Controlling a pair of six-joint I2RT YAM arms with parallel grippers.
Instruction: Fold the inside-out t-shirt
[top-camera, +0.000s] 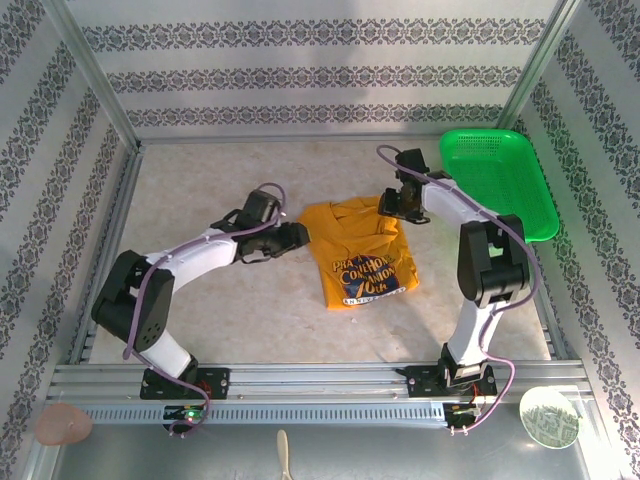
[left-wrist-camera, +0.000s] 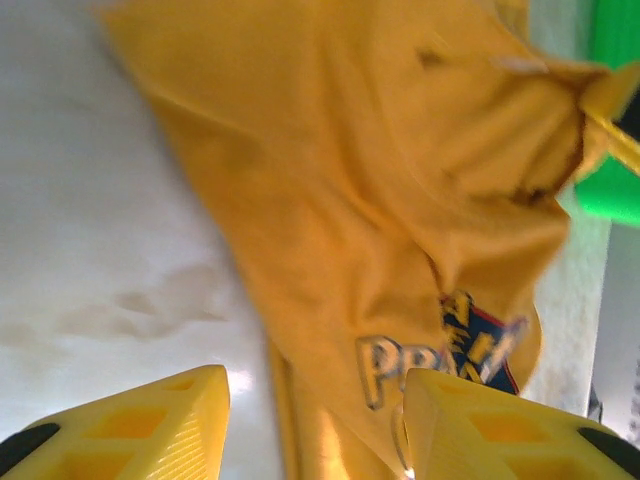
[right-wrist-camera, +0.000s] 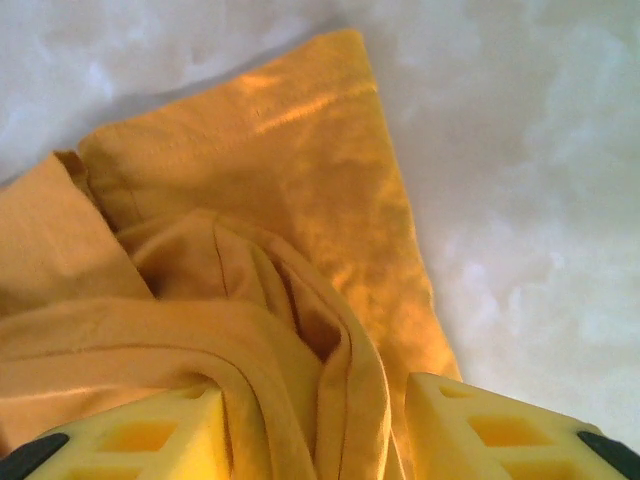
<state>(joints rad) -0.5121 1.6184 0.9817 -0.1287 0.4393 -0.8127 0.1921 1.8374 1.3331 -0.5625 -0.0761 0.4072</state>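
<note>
Pale mottled bench (top-camera: 250, 310), patterned walls | mustard-orange t-shirt (top-camera: 365, 255) mid-bench, print showing | left hand (top-camera: 298, 238) at its left edge, fingers (left-wrist-camera: 130, 425) apart | right hand (top-camera: 392, 207) at its far right corner, fingers (right-wrist-camera: 500, 425) apart around bunched cloth | green basket (top-camera: 500, 180) far right

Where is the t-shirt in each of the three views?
Top external: t-shirt mid-table, chest print facing up.
Left wrist: fills centre and right, chest print low right.
Right wrist: covers left and centre, bunched folds at the bottom.
Shared landmark: that chest print, top external and left wrist.
</note>
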